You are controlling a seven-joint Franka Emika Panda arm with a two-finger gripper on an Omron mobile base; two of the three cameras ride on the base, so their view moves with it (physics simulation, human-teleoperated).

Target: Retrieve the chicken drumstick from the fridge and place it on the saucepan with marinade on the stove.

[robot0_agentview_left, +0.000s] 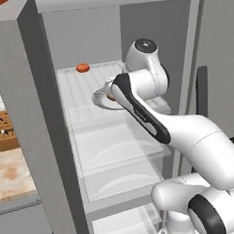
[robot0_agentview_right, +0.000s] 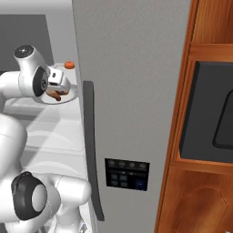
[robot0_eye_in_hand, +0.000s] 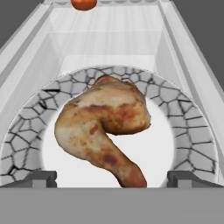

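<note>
One drumstick, jaws wide above it

From the left base view, the arm reaches into the open fridge point(robot0_agentview_left: 51, 145), its hand over a plate point(robot0_agentview_left: 100, 101) on an upper shelf; a red tomato point(robot0_agentview_left: 82, 68) sits well behind.

The right base view catches a brown sliver of meat under the hand.

Looking down the hand, the gripper point(robot0_eye_in_hand: 112, 179) stands spread either side of the chicken drumstick point(robot0_eye_in_hand: 103, 127): golden-brown, lumpy, lying on the crackle-rimmed plate. It looks light, firm, probably greasy; I'd pinch the thick meaty end.

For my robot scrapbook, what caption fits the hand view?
Open jaws hover over the chicken drumstick on its crackle-rimmed plate in the fridge.
</note>
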